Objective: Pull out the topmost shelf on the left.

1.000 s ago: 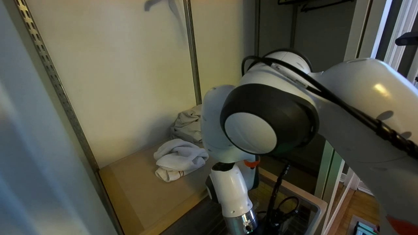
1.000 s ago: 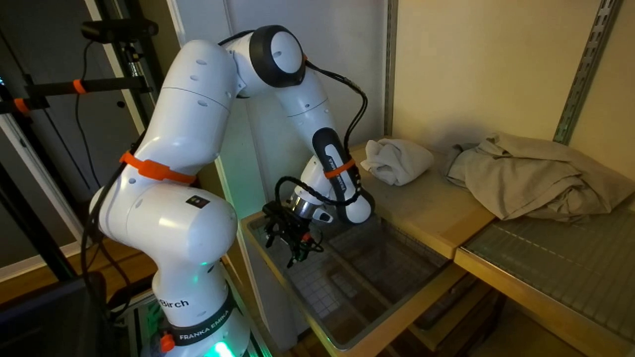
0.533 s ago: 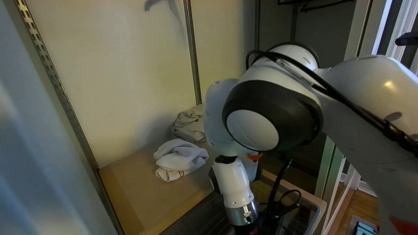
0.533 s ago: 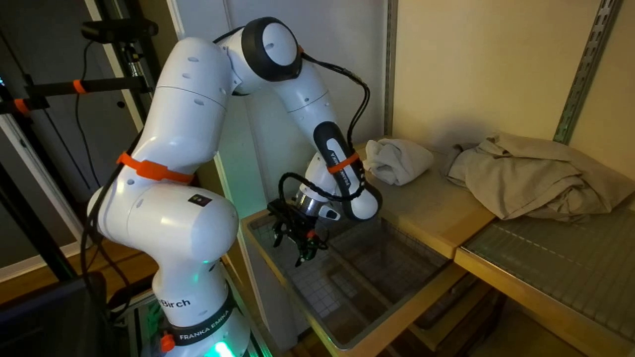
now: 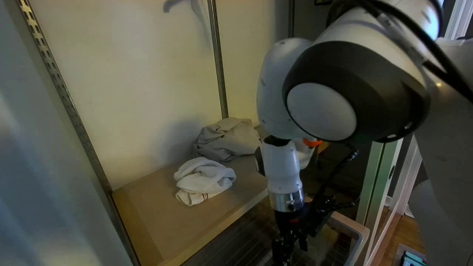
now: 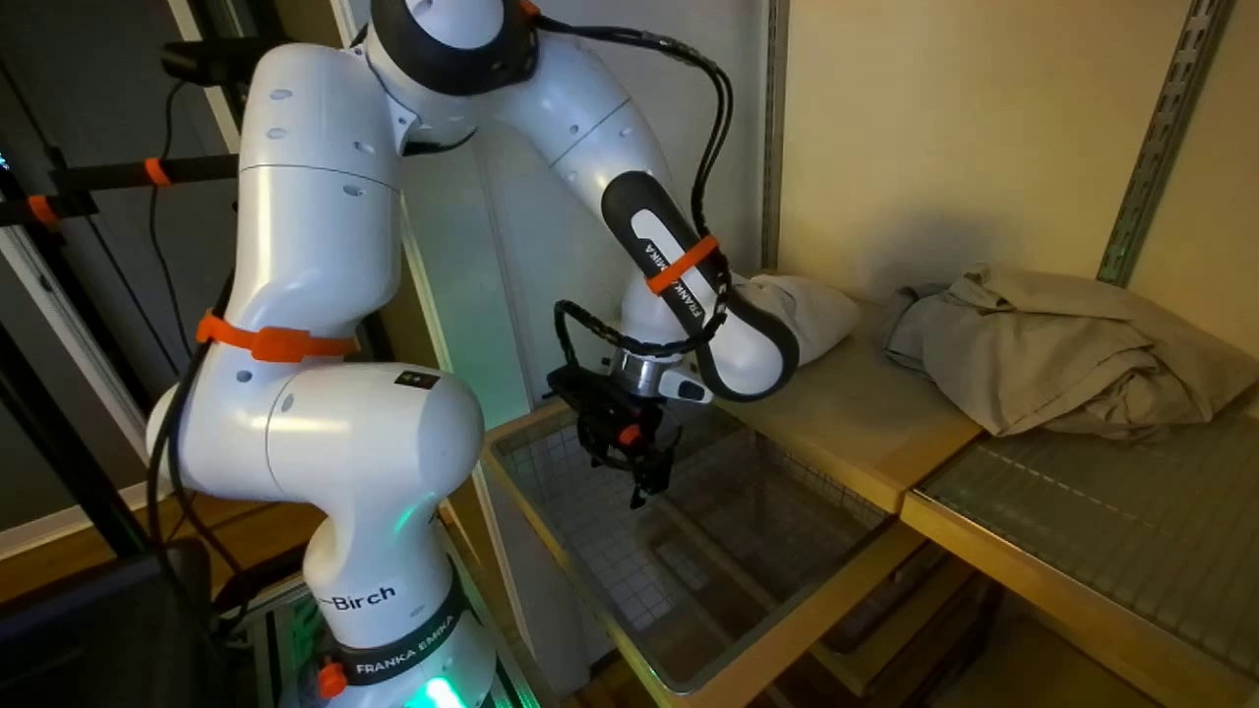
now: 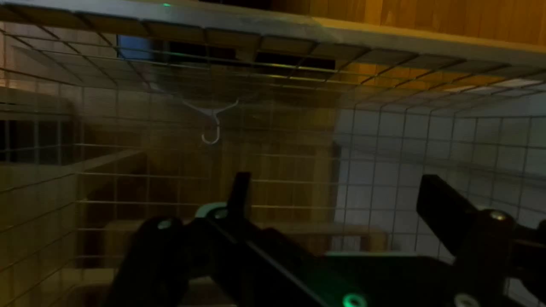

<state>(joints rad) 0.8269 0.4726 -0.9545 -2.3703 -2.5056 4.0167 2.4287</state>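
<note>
The topmost shelf is a shallow tray with a tan wood frame and a dark wire bottom. It sticks out in front of the solid tan board. Its rim also shows in an exterior view. In the wrist view its front rail runs across the top, with the wire mesh below it. My gripper points down over the tray, inside its frame and apart from the rail. In the wrist view my gripper has its fingers wide apart with nothing between them. Its height over the mesh is hard to tell.
A tan board lies behind the tray, bearing a white towel and a grey cloth. A wire shelf adjoins at the right. Lower trays sit beneath. A white hanger shows in the wrist view.
My arm has shifted, its elbow rising and drawing back. The gripper has swung from a slant to nearly straight down and moved towards the tray's middle. The tray has not moved.
</note>
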